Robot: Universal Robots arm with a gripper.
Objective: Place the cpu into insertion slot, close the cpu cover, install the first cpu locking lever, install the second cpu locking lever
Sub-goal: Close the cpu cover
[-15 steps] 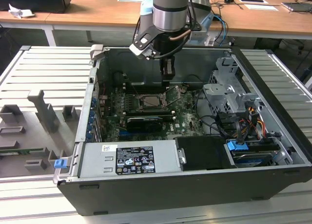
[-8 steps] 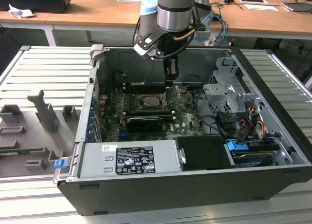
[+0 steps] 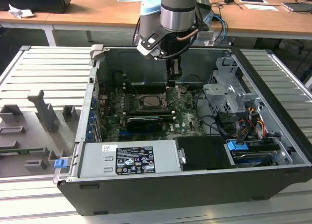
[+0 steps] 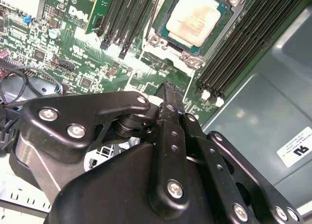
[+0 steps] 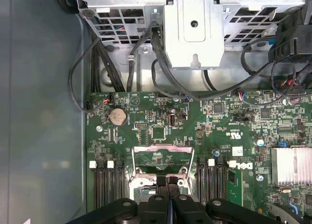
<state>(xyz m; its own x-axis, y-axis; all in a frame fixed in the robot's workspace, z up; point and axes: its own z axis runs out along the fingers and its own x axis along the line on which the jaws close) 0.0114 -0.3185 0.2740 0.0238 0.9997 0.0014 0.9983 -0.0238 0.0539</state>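
Cpu (image 4: 197, 18) lies flat in the insertion slot (image 4: 157, 39), pale face up, so the step in hand looks to be closing the cpu cover (image 5: 163, 150). In the first wrist view the cover stands swung open off the socket, with green board showing through its cut-out. The gripper (image 5: 167, 179) is clenched, its fingertips pressed together with nothing seen between them, and it hangs over the open cover; whether it touches I cannot tell. To do this well, I judge the closed tips should push on the frame's free edge, follow its hinge arc and keep off the cpu face. Room is tight: memory slots (image 5: 105, 185) flank the socket on both sides, the drive cage (image 3: 229, 95) and its cables (image 5: 80, 73) crowd the exterior view's right, and the case wall (image 3: 136, 63) rises on the far side. The open room is above.
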